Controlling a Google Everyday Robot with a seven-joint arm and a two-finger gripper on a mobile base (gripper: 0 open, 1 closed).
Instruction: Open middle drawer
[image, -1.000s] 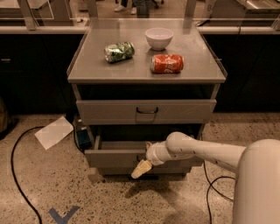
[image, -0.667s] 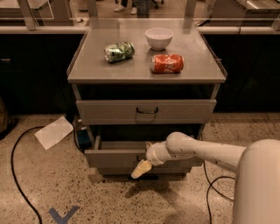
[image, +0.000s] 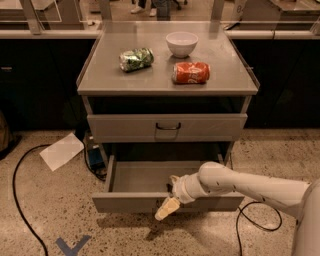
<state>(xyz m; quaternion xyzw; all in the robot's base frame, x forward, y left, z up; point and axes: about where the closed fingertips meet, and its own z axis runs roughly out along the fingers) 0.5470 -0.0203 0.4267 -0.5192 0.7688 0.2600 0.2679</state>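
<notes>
One drawer out: middle drawer (image: 130, 202) pulled open. Tool (image: 167, 206) at its front panel centre, open. Upper drawer (image: 200, 127) shut.

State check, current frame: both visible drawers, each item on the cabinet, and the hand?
middle drawer: pulled out, open
upper drawer: shut
red can: lying on its side
green can: on its side, crumpled
white bowl: upright
hand: at the centre of the middle drawer's front panel

White bowl (image: 181, 43) near the desk's (image: 150, 82) middle, green can (image: 136, 58) and red can (image: 191, 72) lying mid-desk. Oh, and the end effector (image: 167, 207) hangs below the front edge.
</notes>
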